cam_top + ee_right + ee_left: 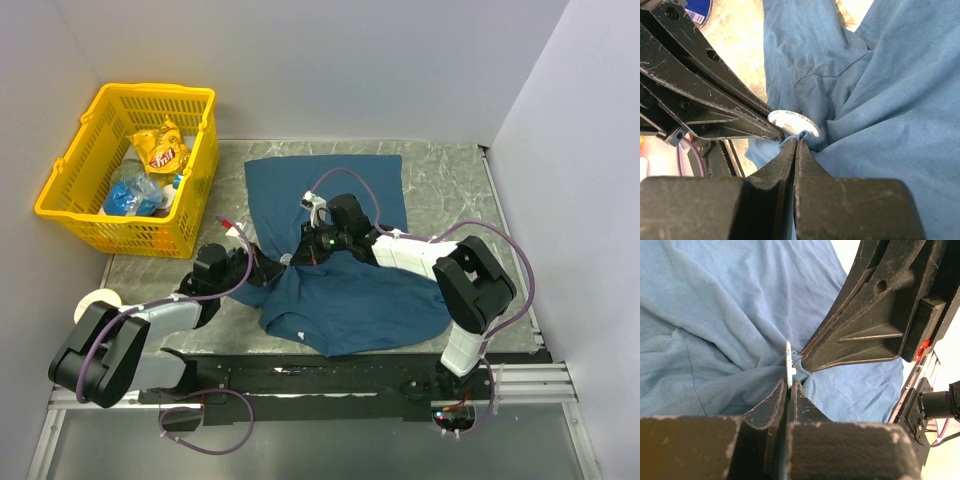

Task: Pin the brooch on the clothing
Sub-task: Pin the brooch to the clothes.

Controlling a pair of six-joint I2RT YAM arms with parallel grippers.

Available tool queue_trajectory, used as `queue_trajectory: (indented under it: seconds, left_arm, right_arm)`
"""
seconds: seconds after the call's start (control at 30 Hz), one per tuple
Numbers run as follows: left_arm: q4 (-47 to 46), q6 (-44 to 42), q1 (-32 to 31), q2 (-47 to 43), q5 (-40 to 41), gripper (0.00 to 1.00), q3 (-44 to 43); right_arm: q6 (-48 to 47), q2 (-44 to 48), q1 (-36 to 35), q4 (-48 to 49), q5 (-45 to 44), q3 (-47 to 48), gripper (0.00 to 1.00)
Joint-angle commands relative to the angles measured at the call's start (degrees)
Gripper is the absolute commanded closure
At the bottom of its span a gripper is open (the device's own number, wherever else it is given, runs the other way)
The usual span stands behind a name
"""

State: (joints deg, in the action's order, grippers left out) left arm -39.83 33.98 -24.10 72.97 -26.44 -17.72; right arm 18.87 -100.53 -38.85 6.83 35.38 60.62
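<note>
At the T-shirt's [360, 295] left side, where the cloth bunches up, the left gripper [789, 389] has its fingers pressed together on the brooch [788, 360], which stands edge-on against the fabric. Facing it tip to tip, the right gripper [796, 145] is pinched closed on a small fold of the T-shirt just beside the brooch. Beyond the T-shirt's far left corner stands a yellow basket [140, 237].

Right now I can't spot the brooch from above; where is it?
In the left wrist view the brooch stands edge-on in the left tool, touching a fold of the shirt pinched by the right tool.
</note>
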Motion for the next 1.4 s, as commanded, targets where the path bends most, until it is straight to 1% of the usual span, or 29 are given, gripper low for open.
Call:
queue_trajectory:
  seconds: [0.0,0.23,0.4,0.67,0.8,1.1,1.37]
  left_arm:
    - [-7.2,3.4,-2.7,-2.8,-6.8,0.99,-1.0]
    - [-5.4,3.6,-2.8,-5.6,-7.8,0.99,-2.1]
    - [-2.4,2.9,-3.0,-7.8,-7.9,0.99,-3.0]
    - [-2.4,3.1,-4.5,-5.7,-8.1,0.99,-4.4]
    - [-4.1,3.9,-5.2,-5.4,-8.1,0.99,-4.8]
    - [-4.0,3.8,-6.7,-5.1,-7.8,0.99,-6.5]
    - [0.9,0.3,-10.0,-3.6,-5.4,0.99,-10.3]
  right_arm:
    - [0.6,1.6,-1.2,5.5,-0.9,0.7,1.0]
    - [-0.7,2.7,-2.4,0.9,-8.3,2.0,1.0]
    - [-1.0,3.3,-3.2,-1.6,-13.3,2.9,1.0]
    - [-0.6,3.7,-4.2,0.2,-12.5,2.7,1.0]
    - [-0.8,3.5,-4.5,0.0,-12.7,2.9,1.0]
    - [-0.6,3.6,-4.7,-0.3,-13.3,3.4,1.0]
    - [-1.3,3.8,-5.7,-0.8,-13.5,4.0,1.0]
